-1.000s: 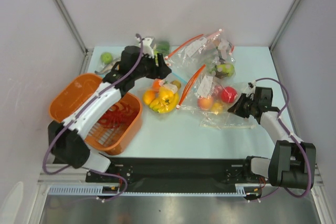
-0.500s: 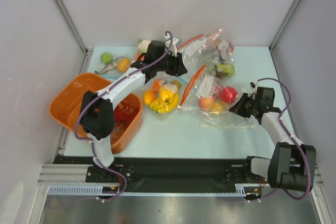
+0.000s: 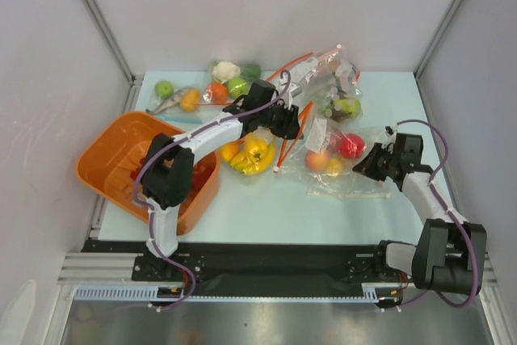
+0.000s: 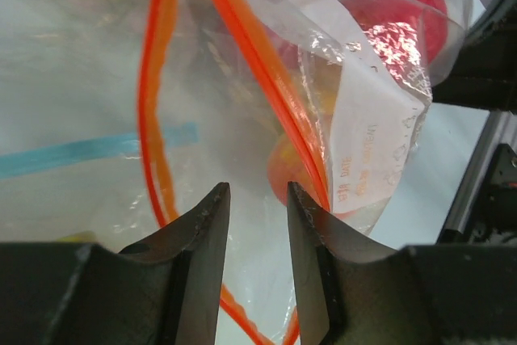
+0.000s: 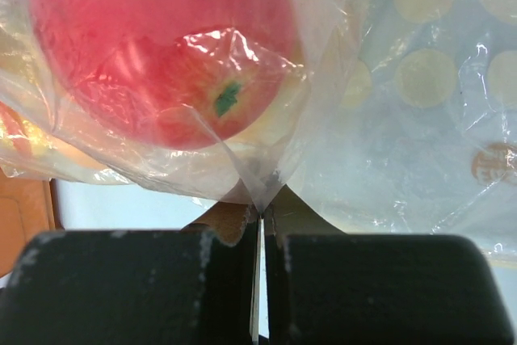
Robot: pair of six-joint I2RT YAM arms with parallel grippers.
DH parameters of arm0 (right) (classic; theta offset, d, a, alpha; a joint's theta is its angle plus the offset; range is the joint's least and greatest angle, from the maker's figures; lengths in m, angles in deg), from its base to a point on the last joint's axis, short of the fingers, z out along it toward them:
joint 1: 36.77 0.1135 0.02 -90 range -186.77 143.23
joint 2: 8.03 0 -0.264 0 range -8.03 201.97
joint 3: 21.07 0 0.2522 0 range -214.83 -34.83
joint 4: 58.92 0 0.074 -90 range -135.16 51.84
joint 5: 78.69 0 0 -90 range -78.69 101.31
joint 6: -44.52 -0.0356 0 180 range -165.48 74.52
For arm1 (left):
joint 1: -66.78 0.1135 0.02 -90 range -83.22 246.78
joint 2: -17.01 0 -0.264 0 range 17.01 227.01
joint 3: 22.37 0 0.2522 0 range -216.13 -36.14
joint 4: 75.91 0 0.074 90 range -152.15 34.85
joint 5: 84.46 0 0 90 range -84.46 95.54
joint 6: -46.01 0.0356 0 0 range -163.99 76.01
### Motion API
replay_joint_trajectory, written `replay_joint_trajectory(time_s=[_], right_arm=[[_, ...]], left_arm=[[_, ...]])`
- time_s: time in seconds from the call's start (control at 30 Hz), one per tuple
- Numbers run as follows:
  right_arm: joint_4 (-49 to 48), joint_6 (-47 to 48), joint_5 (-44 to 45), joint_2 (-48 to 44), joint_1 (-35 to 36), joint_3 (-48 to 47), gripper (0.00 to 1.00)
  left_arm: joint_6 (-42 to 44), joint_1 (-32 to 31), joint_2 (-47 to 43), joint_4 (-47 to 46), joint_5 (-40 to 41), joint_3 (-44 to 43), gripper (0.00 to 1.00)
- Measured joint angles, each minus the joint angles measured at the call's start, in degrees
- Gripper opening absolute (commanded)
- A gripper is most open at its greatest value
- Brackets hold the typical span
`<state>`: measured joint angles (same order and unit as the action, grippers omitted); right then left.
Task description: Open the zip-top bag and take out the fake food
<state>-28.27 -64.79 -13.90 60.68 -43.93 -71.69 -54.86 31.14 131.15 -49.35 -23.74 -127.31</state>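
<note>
Top external view: bag [image 3: 338, 177] lies right of centre on the worktop [image 3: 275, 208], with a red apple [image 3: 351, 145] inside. Bananas [image 3: 252, 155] sit just left of its mouth, a green-apple bag [image 3: 343, 104] lies behind it, and an orange basket [image 3: 93, 159] is far left. Left arm is stretched out past the bananas. Left gripper [image 4: 254, 191] has its jaws apart, with the zip strip [image 4: 266, 78] at its right finger. Right arm is bent low, and the right gripper [image 5: 260, 212] is clamped on bag film beside the apple.

An orange basket [image 3: 95, 151] sits at the left of the pale blue table [image 3: 275, 199]. A yellow banana bunch [image 3: 252, 157] lies near the middle. A cauliflower [image 3: 225, 69] and green fruits [image 3: 164, 88] lie along the far edge, and a bagged green apple [image 3: 348, 107] lies to their right.
</note>
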Motion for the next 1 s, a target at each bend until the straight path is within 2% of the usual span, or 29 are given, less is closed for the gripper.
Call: replay_joint_trajectory(time_s=[0.33,0.5,0.63,0.87,1.0], right_arm=[[0.0,0.0,0.0,0.5,0.0,0.0,0.00],[0.0,0.0,0.0,0.6,0.0,0.0,0.00],[0.0,0.0,0.0,1.0,-0.1,0.0,0.00],[0.0,-0.1,0.0,1.3,-0.1,0.0,0.00],[0.0,-0.1,-0.1,1.3,-0.1,0.0,0.00]], left_arm=[[-2.2,-0.3,0.4,-8.2,-13.6,8.3,0.41],[-5.3,-0.7,0.9,-14.1,-18.9,11.0,0.48],[-6.5,-2.1,0.9,-16.7,-20.5,11.1,0.55],[-4.9,-5.5,0.9,-16.1,-19.0,11.1,0.78],[-2.7,-7.1,0.8,-13.6,-15.6,11.1,0.82]])
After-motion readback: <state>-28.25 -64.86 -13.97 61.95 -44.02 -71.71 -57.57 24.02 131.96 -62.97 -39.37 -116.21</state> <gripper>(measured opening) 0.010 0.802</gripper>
